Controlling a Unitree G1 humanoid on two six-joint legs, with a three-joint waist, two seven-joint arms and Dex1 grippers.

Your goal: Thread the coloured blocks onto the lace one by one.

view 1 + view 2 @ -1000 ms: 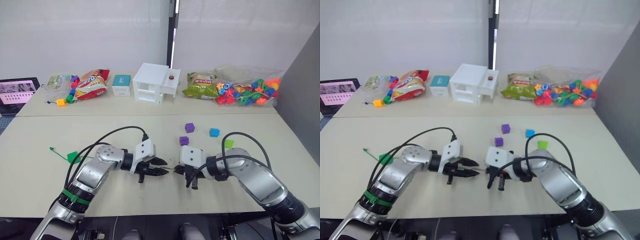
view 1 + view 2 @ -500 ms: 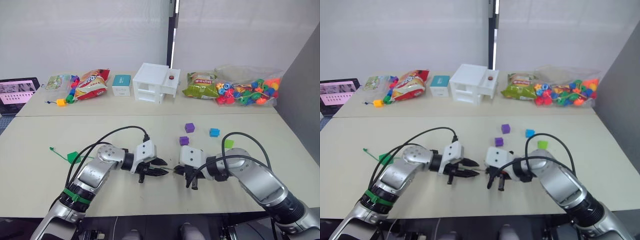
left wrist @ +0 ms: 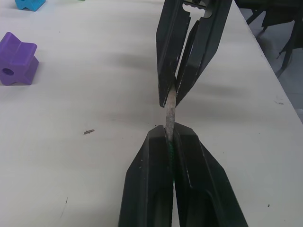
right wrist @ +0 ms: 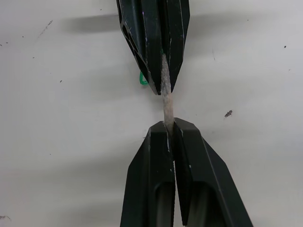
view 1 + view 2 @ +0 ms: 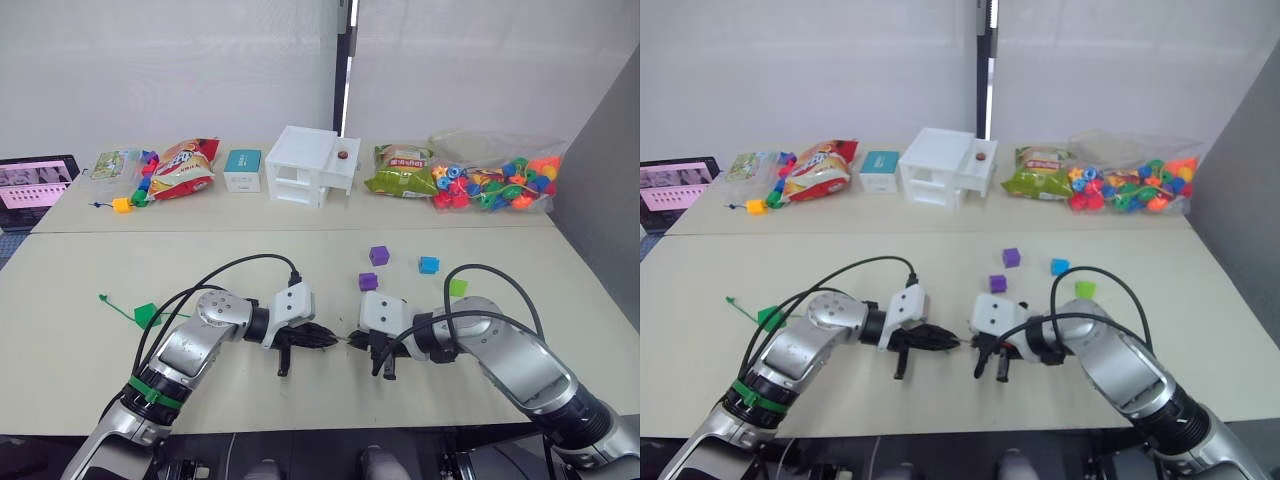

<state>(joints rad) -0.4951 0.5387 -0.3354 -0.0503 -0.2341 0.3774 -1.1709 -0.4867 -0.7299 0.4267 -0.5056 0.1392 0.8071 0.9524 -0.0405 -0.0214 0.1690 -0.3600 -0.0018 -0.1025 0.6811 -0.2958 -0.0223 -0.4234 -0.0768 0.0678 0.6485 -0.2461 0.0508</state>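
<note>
Both hands low-centre over table (image 5: 80, 290), left hand (image 3: 169, 137) & right hand (image 4: 166, 124) each pinching lace (image 3: 169, 111) stiff tip, purple block (image 3: 18, 65) nearby.

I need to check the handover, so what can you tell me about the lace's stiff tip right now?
The lace's tip is a short, stiff, greyish stub, rough-looking like frayed or taped cord. It bridges the two grippers just above the table: the left gripper is shut on one end, the right gripper on the other. A bit of green cord shows beside the left fingers.
</note>
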